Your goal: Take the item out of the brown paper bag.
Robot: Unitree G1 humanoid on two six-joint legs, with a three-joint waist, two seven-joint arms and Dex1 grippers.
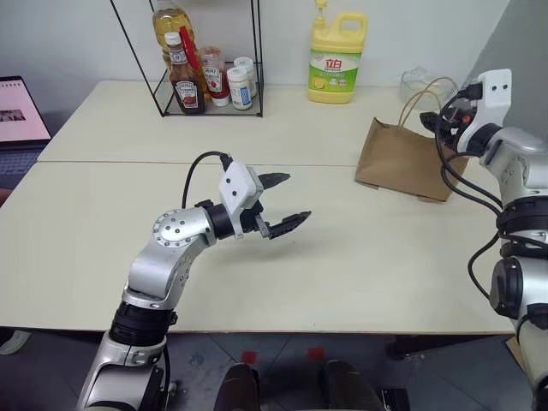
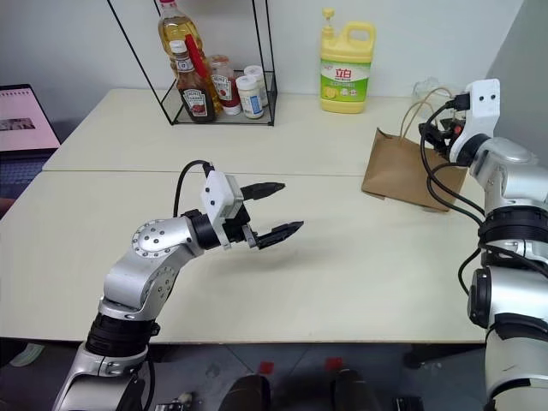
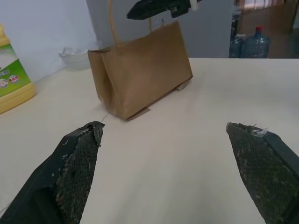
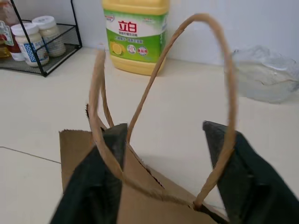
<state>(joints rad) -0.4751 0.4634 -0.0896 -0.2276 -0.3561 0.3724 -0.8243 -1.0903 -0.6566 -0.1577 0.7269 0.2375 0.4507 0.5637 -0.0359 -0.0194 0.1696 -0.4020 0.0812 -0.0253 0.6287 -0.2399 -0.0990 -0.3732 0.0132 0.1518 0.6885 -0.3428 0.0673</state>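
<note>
The brown paper bag [image 1: 402, 158] stands on the table at the right, its two tan cord handles looped up. My right gripper [image 4: 159, 130] is at the bag's top edge. Its fingers stand apart, with the near rim and a handle loop between them. It also shows above the bag [image 3: 140, 65] in the left wrist view. The item is in plain view. My left gripper [image 1: 295, 197] hovers open over the middle of the table, pointing toward the bag, with nothing between its fingers.
A yellow detergent jug [image 1: 337, 60] stands at the back. A black wire rack [image 1: 205, 77] at the back left holds ketchup bottles and jars. A clear plastic container [image 1: 419, 81] lies behind the bag. A laptop [image 1: 17, 111] sits at the far left.
</note>
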